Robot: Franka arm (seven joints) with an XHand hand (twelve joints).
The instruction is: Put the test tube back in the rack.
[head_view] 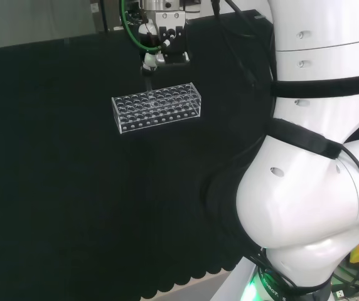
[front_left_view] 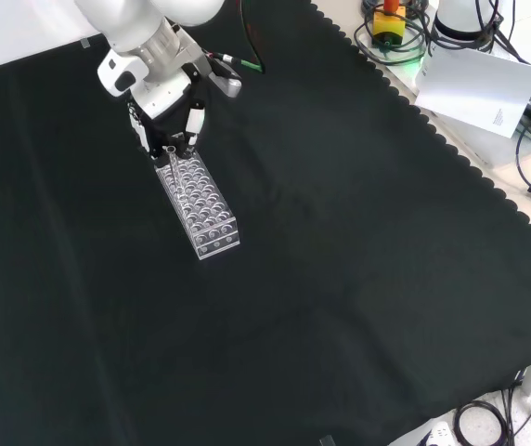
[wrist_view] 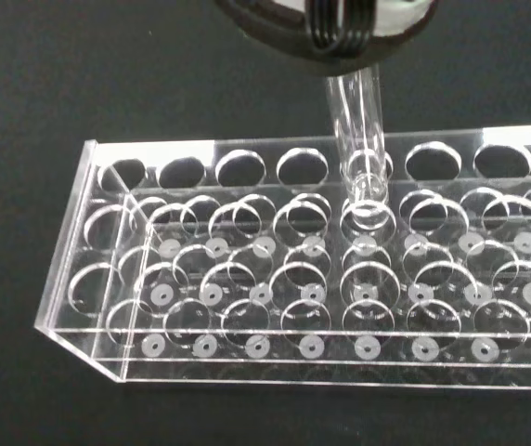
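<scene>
The desk (front_left_view: 340,260) wears a black cloth with a wavy, scalloped edge. The rack (front_left_view: 199,209) is see-through, with rows of round holes like dots. The test tube (wrist_view: 358,139) is clear too. The hand (front_left_view: 168,125) is black and white.

You have the test tube rack (head_view: 157,106) lying on the cloth (head_view: 73,207) toward the far side of the bench in the head view, left of the arm's links (head_view: 317,157). The hand (head_view: 164,47) sits just behind the rack's far long side there. In the front view the rack (front_left_view: 198,205) runs lengthwise away from you, and the hand (front_left_view: 168,116) is above its far end. In the wrist view the test tube (wrist_view: 359,139) stands upright with its lower end inside a hole of the rack's (wrist_view: 321,269) outer row, several holes in from the end wall.
</scene>
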